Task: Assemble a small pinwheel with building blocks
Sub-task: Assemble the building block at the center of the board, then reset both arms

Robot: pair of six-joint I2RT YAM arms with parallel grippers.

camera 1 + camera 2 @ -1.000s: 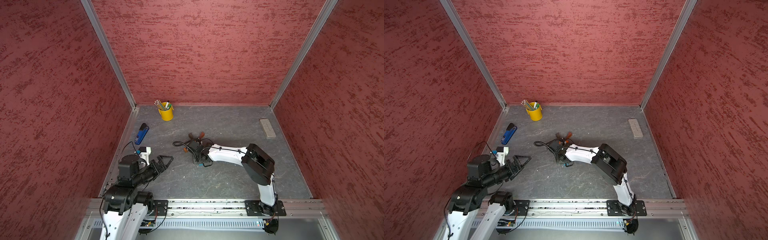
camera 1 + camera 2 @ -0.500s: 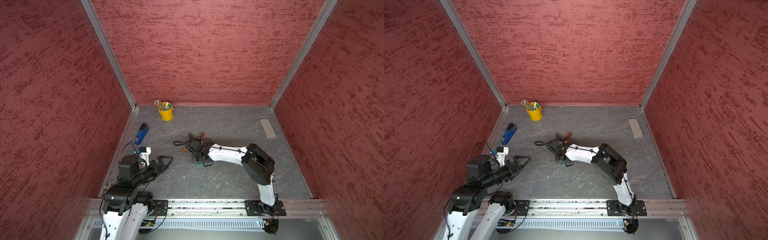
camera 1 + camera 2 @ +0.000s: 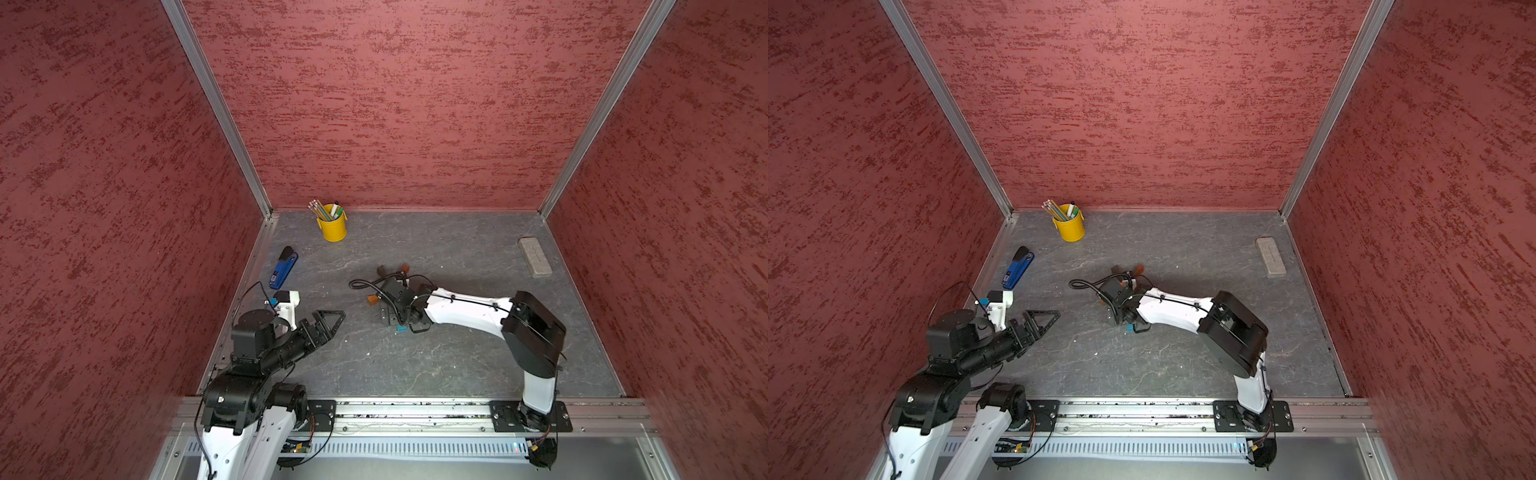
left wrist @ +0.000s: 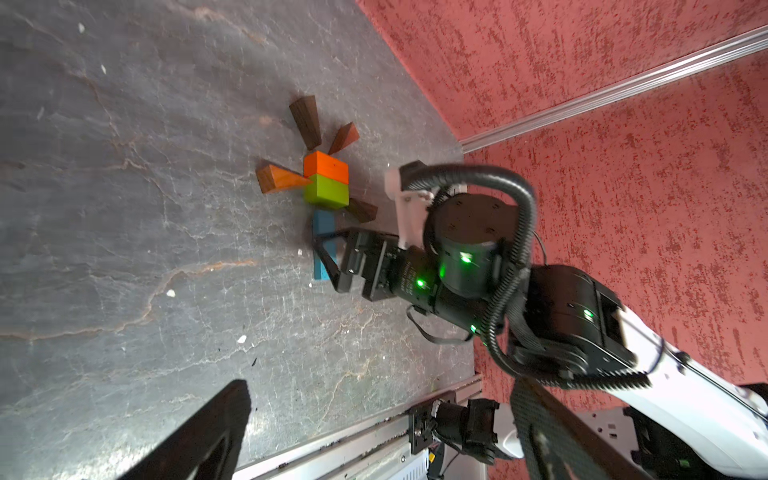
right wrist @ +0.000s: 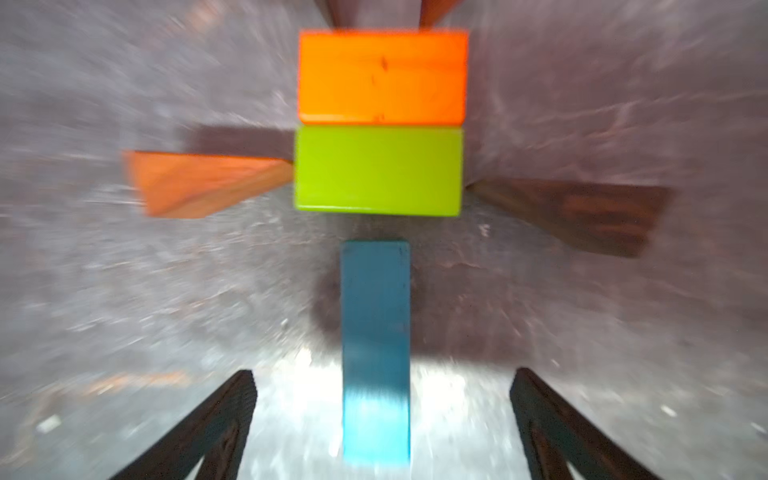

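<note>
The pinwheel lies flat mid-table: orange block [image 5: 382, 77] against green block [image 5: 378, 170], and the blue bar [image 5: 376, 332] in line below the green one with a narrow gap. Brown wedges [image 5: 199, 185] [image 5: 582, 214] point in at the sides, and two more [image 4: 306, 120] [image 4: 345, 137] sit by the orange block. My right gripper [image 5: 382, 374] is open, its fingers standing wide on either side of the blue bar without touching it; in a top view it [image 3: 390, 316] covers most of the figure. My left gripper [image 3: 332, 318] hovers open and empty, well to the left.
A yellow cup of pencils [image 3: 332, 226] stands at the back left. A blue stapler [image 3: 283, 268] lies by the left wall and a grey eraser [image 3: 535, 257] by the right wall. Red walls close three sides, and a metal rail [image 3: 395, 411] runs along the front.
My right gripper has opened and let go of the blue bar, which now lies on the table. The left arm has not moved.
</note>
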